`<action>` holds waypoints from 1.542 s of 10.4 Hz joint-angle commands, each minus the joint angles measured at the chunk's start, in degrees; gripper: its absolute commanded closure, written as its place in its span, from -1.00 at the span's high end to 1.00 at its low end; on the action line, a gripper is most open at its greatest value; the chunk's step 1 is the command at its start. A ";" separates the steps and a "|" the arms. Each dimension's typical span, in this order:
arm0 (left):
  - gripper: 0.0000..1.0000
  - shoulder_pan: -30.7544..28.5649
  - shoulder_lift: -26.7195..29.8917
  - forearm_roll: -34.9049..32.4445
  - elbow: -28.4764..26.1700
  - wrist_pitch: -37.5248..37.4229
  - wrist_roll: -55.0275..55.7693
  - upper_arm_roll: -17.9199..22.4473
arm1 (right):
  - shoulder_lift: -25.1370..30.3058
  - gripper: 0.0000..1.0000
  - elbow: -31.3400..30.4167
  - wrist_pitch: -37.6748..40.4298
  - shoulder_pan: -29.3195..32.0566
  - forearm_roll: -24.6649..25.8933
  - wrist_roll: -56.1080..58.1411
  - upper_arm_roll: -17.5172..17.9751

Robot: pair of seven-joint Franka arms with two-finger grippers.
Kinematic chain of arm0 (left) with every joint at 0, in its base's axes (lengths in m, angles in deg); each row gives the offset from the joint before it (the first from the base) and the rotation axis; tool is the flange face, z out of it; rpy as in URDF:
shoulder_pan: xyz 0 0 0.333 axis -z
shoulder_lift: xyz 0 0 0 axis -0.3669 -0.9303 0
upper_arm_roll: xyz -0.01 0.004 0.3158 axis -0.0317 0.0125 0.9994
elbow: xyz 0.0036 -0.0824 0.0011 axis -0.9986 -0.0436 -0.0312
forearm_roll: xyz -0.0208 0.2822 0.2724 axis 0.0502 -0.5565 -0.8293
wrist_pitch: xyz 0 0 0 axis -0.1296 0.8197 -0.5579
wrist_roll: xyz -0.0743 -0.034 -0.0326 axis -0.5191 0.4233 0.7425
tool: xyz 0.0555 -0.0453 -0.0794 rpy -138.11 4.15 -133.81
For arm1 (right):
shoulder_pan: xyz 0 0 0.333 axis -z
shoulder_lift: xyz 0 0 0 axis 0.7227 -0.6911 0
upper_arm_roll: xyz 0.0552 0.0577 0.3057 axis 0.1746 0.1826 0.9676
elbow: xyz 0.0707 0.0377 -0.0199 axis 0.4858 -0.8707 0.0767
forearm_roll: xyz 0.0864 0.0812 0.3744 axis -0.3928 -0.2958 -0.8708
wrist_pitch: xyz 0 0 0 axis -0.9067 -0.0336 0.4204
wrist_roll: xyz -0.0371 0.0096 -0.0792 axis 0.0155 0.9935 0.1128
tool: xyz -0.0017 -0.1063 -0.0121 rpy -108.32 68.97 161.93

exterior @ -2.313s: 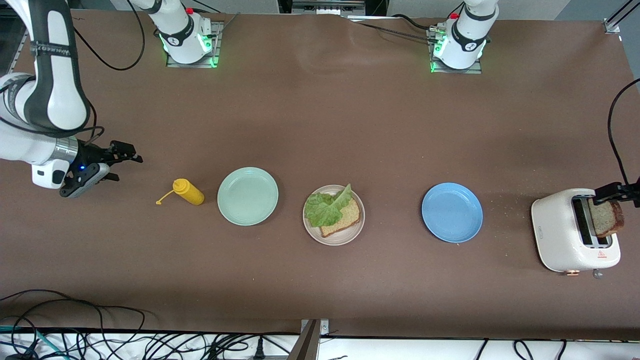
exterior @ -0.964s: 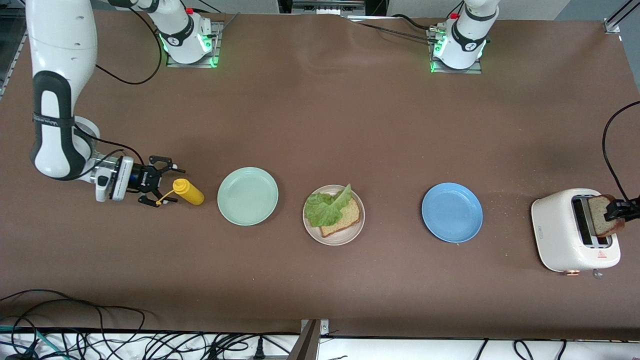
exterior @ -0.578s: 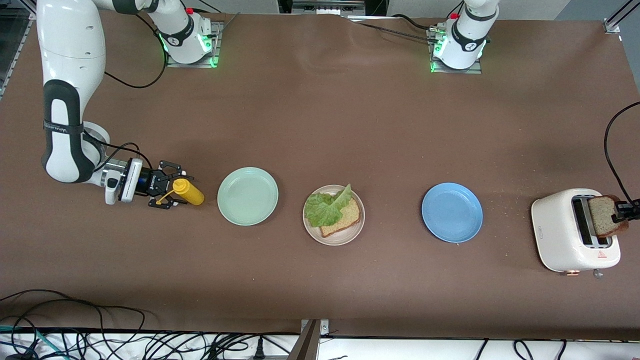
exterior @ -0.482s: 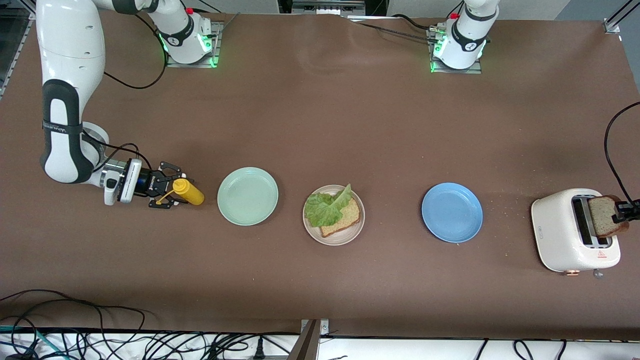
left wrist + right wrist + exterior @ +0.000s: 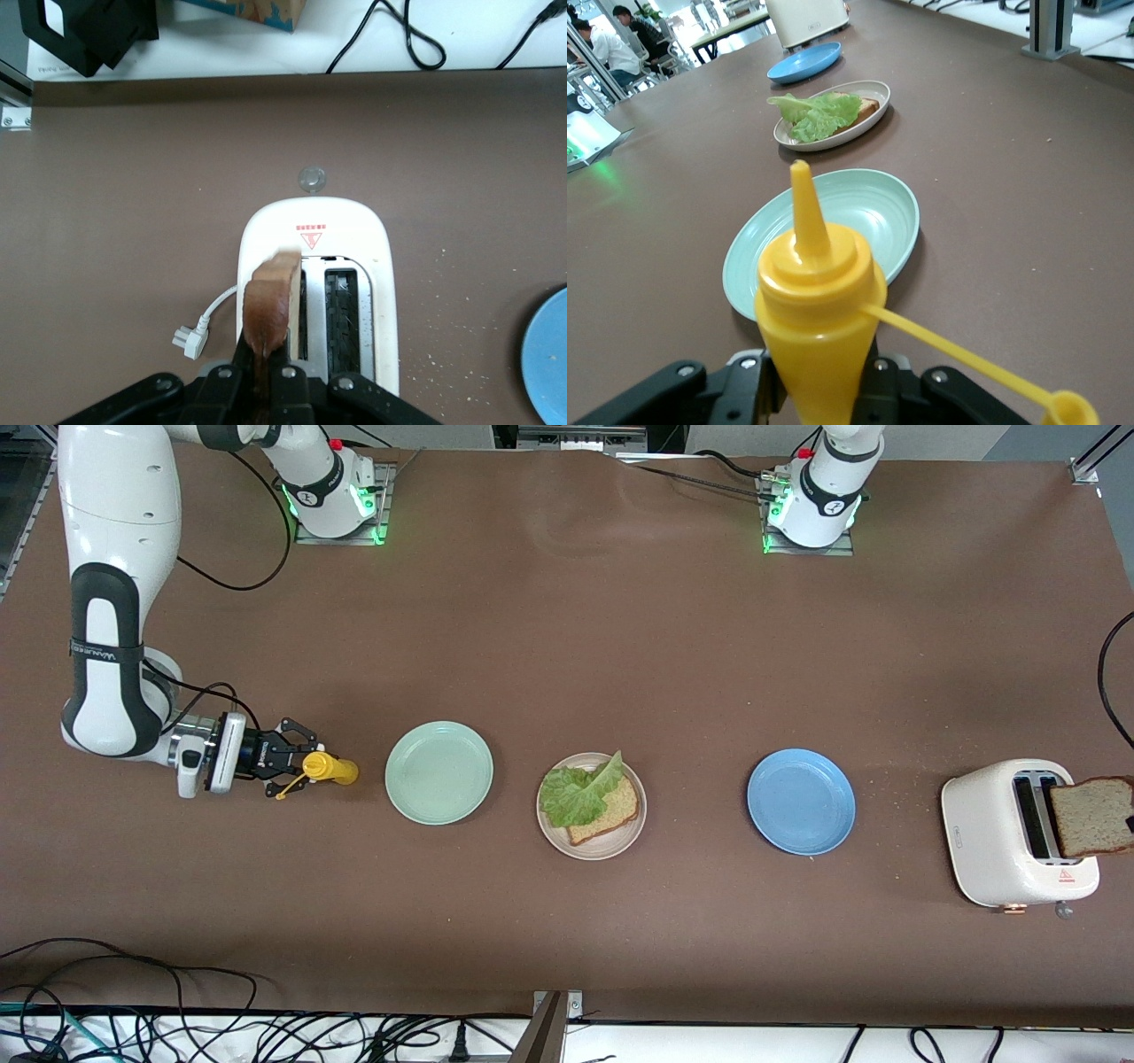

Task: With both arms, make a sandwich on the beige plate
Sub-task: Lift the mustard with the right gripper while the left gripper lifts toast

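The beige plate holds one toast slice with a lettuce leaf on top. It also shows in the right wrist view. My left gripper is shut on a second toast slice, held on edge over the white toaster. In the left wrist view the slice is clear of the slots. In the front view this gripper is almost all past the picture's edge. My right gripper is closing on a yellow squeeze bottle low at the right arm's end, nozzle up.
A blue plate sits between the beige plate and the toaster. The toaster's white plug lies on the table beside it. The bottle's cap dangles on its tether. Cables hang along the table edge nearest the front camera.
My left gripper has lifted the toast slice out of the toaster slot. My right gripper came down to the yellow bottle, began to shut on it and turned it.
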State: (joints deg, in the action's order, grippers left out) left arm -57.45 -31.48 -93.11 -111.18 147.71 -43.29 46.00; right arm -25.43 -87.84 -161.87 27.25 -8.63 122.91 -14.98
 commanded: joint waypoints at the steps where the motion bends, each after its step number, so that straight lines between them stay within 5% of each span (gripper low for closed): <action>1: -1.00 0.15 3.94 2.96 0.61 -4.33 0.69 -1.10 | 0.86 -1.00 6.66 1.03 -0.04 7.17 -11.71 -0.14; 5: -1.00 0.24 7.11 4.82 0.61 -8.20 5.61 -2.69 | 2.27 -1.00 18.86 0.15 -5.04 22.44 -37.26 -0.14; 9: -1.00 0.32 7.73 4.74 0.52 -11.29 12.64 -6.37 | 2.36 -1.00 27.76 -6.87 -17.50 46.76 -59.25 -0.49; 16: -1.00 1.02 7.91 4.74 -0.36 -11.73 21.25 -9.89 | -0.26 -1.00 28.39 -11.54 -44.92 90.29 -96.08 0.04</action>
State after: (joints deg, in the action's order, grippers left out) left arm -56.57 -24.68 -89.53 -110.70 136.60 -23.58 36.52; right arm -23.66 -60.06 -173.51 -13.26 75.45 33.18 -14.06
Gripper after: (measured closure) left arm 0.912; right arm 0.912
